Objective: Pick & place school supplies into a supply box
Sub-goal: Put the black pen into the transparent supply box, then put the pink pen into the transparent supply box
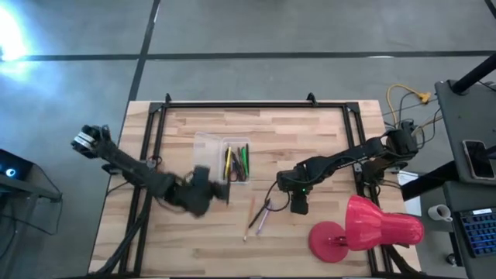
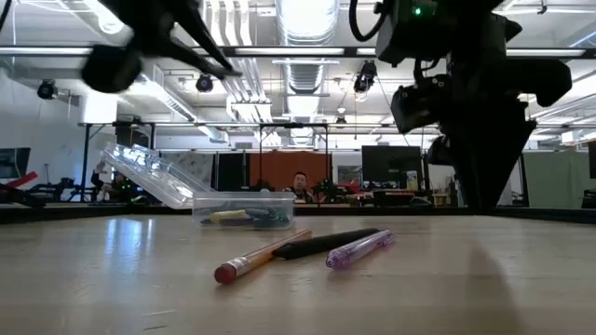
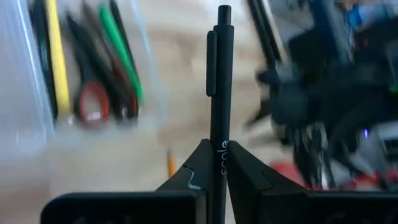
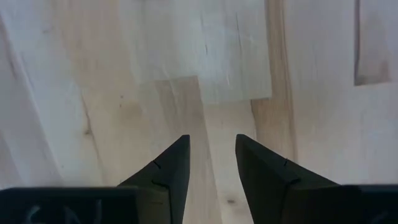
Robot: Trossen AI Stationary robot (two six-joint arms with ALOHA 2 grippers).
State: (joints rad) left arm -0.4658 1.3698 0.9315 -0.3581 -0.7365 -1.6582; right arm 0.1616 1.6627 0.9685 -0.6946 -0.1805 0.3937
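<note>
Our left tool (image 3: 216, 171) pinched a black pen (image 3: 219, 93) low on its barrel, just beside the clear supply box (image 1: 208, 144); it could pivot and miss. Our right tool (image 4: 211, 163) hovered spread above the table (image 4: 155, 74).

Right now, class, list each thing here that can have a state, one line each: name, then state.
left gripper: shut on black pen, held off the table.
right gripper: open, empty, over bare wood.
supply box: lid open, partly filled.
pencil, dark pen, purple pen: loose on the table.
red lamp: standing upright.
</note>
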